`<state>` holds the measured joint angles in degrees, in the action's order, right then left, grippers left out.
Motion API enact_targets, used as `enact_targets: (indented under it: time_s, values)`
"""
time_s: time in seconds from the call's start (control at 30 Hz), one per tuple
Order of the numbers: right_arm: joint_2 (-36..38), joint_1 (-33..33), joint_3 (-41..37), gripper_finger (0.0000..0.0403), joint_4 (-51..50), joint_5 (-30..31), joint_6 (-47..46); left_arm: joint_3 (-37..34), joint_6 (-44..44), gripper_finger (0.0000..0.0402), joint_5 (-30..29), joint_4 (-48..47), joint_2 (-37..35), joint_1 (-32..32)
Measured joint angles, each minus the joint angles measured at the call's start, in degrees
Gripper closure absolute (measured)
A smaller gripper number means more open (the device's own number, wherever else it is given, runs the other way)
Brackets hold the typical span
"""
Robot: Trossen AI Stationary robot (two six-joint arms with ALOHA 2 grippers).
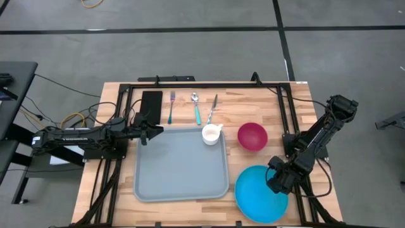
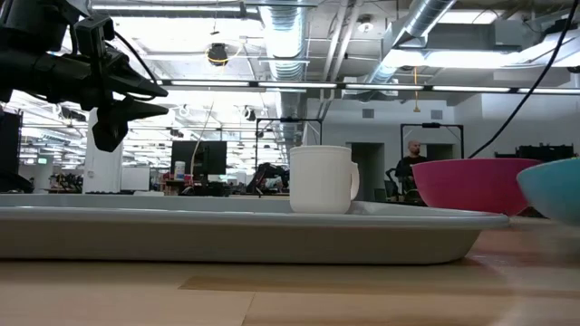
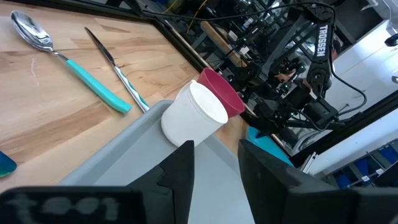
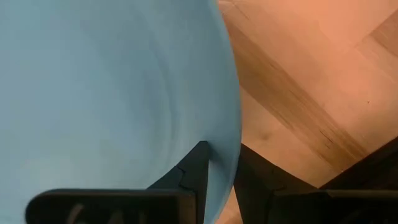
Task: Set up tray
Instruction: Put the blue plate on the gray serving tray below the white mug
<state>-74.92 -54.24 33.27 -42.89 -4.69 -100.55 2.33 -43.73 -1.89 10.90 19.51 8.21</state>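
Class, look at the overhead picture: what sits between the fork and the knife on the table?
The spoon, teal-handled, lies between the fork and the knife, seen in the high view.

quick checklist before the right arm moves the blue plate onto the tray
1. Right gripper on the blue plate: ok, its fingers straddle the plate's rim, one on each side.
2. Grip closed firmly on the rim: cannot tell.
3. Bare space on the tray: ok, only the white cup stands on it, in the far right corner.
4. Left gripper out of the way: not ok, it hangs over the tray's far left corner, fingers apart.
5. Pink bowl clear of the path: ok, it sits on the table beyond the plate, beside the tray.
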Motion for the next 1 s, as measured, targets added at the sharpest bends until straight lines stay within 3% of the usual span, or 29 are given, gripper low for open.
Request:
enact_targets:
  time_s: [0.27,0.57,1.0]
  values:
    - [1.42,0.13,0.05,0.0395,0.67,0.11,0.00,0.00,-0.02,0.0290,-0.02,0.02,-0.02,0.02]
    - [4.94,3.06,-0.10,0.0399,0.94,-0.02,0.04,0.00,-0.04,0.0290,-0.09,-0.30,-0.02,0.02]
    - [18.86,10.23,0.12,0.0402,1.19,0.07,-3.16,-0.02,-0.17,0.0290,-0.42,-1.59,-0.02,0.01]
